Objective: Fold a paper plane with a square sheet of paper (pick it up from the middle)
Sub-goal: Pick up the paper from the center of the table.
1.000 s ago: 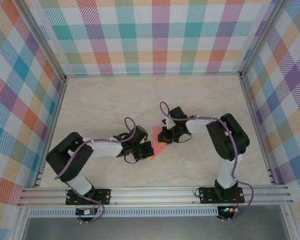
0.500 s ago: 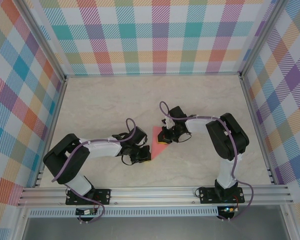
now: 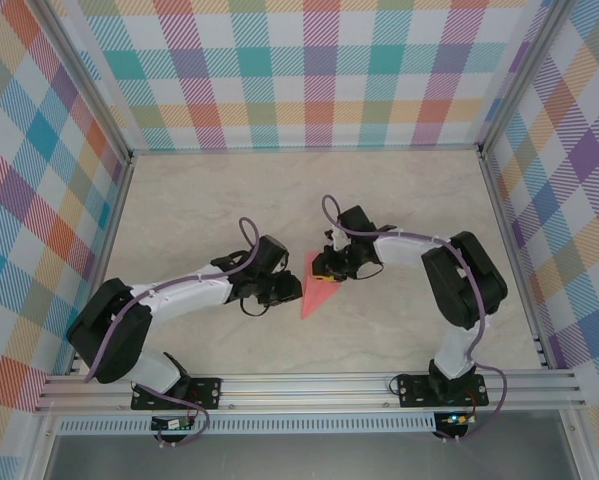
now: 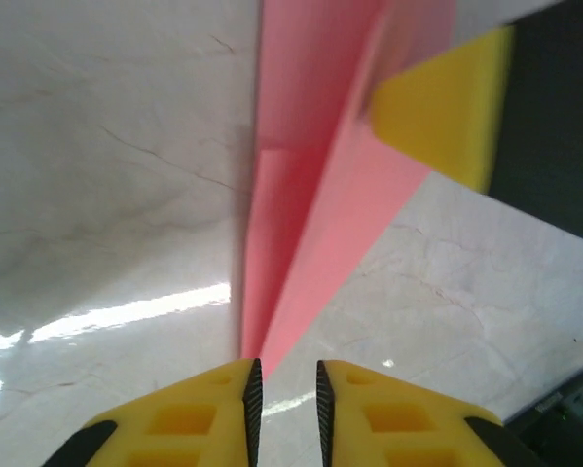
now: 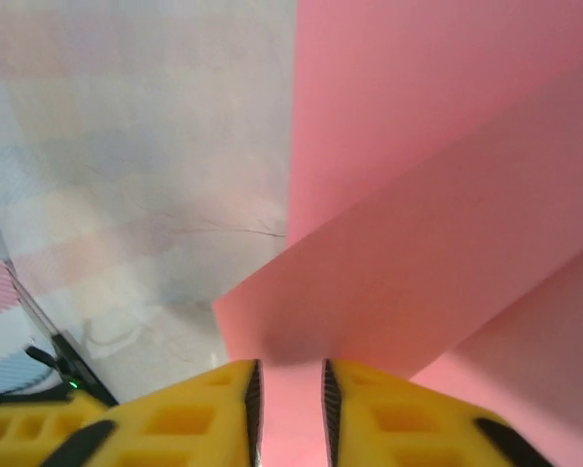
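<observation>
The square sheet of paper is folded into a slim salmon-pink paper plane (image 3: 315,293) that lies on the table, its point toward the near edge. My left gripper (image 3: 291,291) sits at its left side. In the left wrist view the plane (image 4: 315,204) tapers toward the left gripper (image 4: 289,389), whose jaws stand a little apart with bare table between them. My right gripper (image 3: 326,270) rests over the plane's wide far end. In the right wrist view the right gripper (image 5: 291,404) is slightly open over the plane's pink folded layers (image 5: 437,214). One yellow right fingertip (image 4: 442,102) hovers just above the plane.
The pale marble table (image 3: 209,210) is ringed by checked walls (image 3: 309,70) and aluminium rails (image 3: 309,385) along the near edge. Open tabletop lies behind and to both sides of the arms.
Both grippers have gone from shut to slightly open. The left arm has risen, and the paper now lies as a narrower dart between them.
</observation>
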Robot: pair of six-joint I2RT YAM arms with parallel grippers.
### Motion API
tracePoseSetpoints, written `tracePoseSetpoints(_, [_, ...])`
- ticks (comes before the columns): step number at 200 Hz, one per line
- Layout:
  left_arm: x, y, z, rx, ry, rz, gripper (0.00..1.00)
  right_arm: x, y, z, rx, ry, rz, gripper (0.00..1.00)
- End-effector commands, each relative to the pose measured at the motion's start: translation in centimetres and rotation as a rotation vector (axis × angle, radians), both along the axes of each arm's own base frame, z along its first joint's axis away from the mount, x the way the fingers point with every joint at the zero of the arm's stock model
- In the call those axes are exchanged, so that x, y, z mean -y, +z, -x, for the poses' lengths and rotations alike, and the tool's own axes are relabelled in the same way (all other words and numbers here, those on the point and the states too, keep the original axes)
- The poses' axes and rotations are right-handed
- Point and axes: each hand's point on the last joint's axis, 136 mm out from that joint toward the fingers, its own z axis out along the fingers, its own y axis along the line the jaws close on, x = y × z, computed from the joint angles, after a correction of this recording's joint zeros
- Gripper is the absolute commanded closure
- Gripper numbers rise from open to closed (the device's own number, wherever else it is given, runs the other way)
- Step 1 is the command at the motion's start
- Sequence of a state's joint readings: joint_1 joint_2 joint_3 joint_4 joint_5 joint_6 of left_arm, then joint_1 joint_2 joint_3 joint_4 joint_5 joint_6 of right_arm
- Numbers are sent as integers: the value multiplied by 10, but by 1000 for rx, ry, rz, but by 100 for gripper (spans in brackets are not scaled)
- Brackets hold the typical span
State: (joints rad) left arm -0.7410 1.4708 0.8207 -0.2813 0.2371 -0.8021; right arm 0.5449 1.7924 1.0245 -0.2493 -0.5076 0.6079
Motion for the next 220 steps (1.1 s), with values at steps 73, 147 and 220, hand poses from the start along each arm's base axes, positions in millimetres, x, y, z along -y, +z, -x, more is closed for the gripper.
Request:
tracePoseSetpoints(73, [-25,16,-32,121,130,-12,23,24,4,-7,33,-190,54,53])
tracePoseSetpoints(147, [-23,13,-34,104,149,29,11,8,-6,-10,0,-138,3,56])
tracePoseSetpoints(220, [-23,7,-36,73,168,57,9,-5,-8,-11,-18,-114,-70,66])
